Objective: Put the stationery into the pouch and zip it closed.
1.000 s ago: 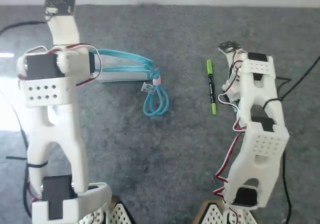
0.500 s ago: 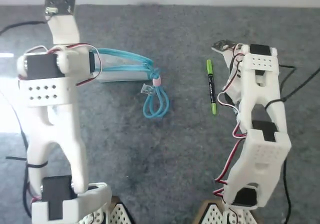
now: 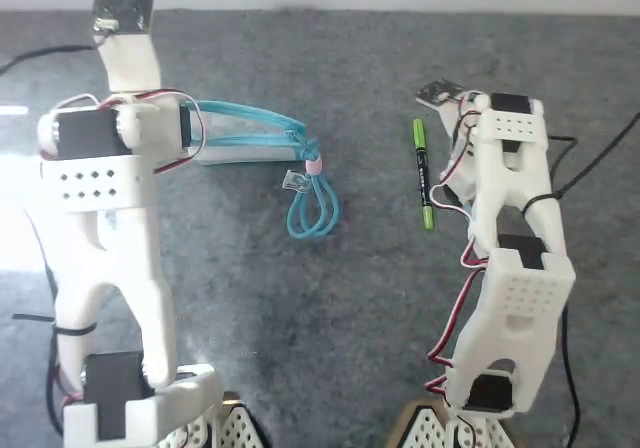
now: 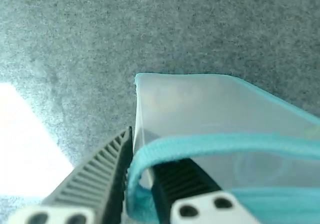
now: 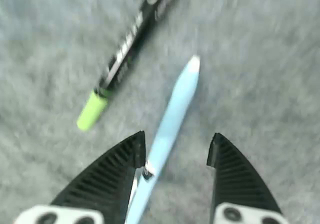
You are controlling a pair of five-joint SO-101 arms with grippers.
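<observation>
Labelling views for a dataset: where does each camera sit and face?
High view: fixed above the table, looking down; shows left arm over the pouch, right arm beside the green-and-black pen.
Left wrist view: on the left wrist, facing the pouch's end; left gripper clamps its teal rim.
Right wrist view: on the right wrist, facing the table; right gripper open over a light blue pen.
Shared: pouch in high and left wrist views; green-and-black pen in high and right wrist views.

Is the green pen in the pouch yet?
Not yet. The green pen lies flat on the grey mat, well apart from the pouch.
</observation>
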